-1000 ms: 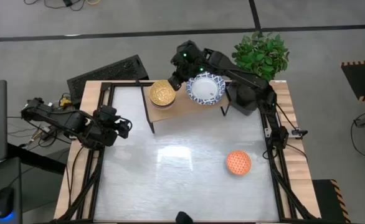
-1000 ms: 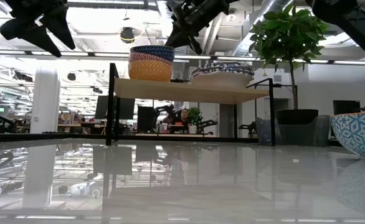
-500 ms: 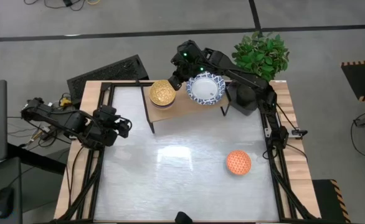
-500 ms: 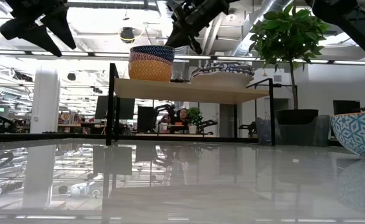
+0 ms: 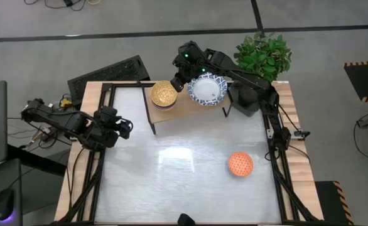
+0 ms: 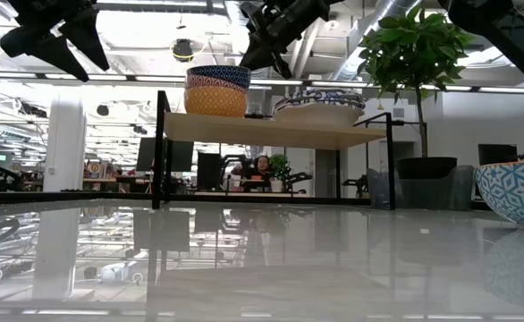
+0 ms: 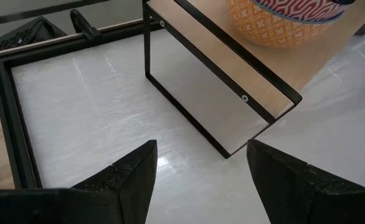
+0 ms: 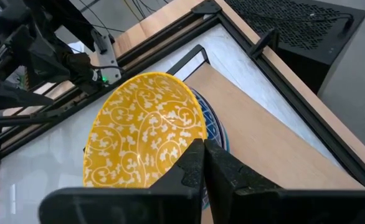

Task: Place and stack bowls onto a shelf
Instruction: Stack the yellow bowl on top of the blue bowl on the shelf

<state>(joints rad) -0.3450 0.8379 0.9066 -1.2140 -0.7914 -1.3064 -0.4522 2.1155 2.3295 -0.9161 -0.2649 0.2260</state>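
High view | right claw closed on yellow bowl's rim | left claw open | lower bowls hidden

I note a yellow-orange bowl topping a stack at the shelf left end, white blue-rimmed bowls stacked at its right end, orange-red bowl upright near the table's right edge.

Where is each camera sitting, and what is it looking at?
High: overhead, looking straight down; both arms, shelf, orange bowl.
Low: at tabletop height, facing the shelf; arms overhead.
Left wrist: on the left arm, facing the shelf; open left gripper.
Right wrist: above the yellow bowl; shut right gripper.
Shared: every view shows the shelf.
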